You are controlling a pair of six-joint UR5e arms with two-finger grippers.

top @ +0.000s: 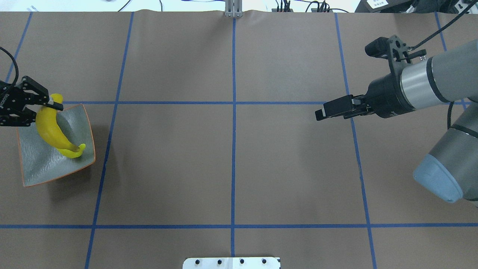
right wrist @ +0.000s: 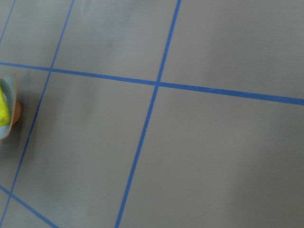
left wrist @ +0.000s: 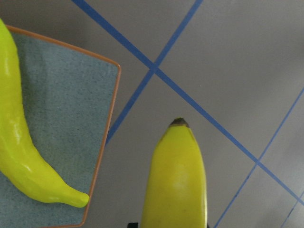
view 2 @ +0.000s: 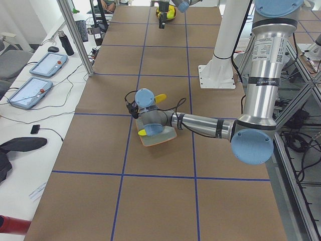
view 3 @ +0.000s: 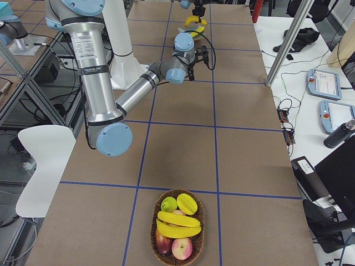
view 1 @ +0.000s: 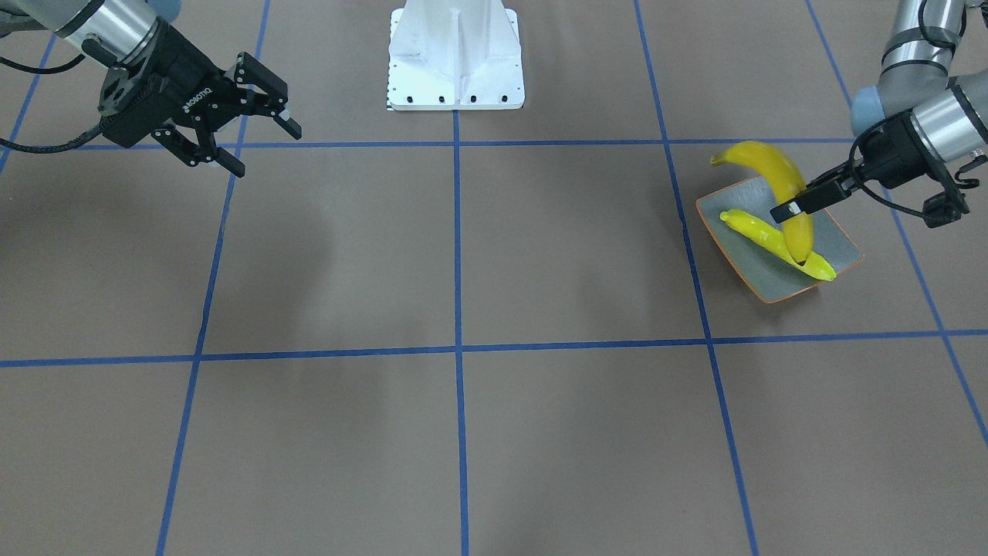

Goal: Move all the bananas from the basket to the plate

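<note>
Our left pincer (view 1: 800, 204) pinches a deep yellow banana (view 1: 776, 168) tilted above the plate (view 1: 764, 279), its lower tip over the paler banana (view 1: 752, 229) lying in that dish; our right pincer (view 1: 258, 150) hangs spread above the surface (view 1: 463, 255), well apart; two more bananas (view 3: 177, 220) lie in the basket (view 3: 153, 233).

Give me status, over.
Left gripper shut on banana, above plate. Right gripper open, empty. Pale banana plated; two bananas in basket. Nothing in the way.
</note>
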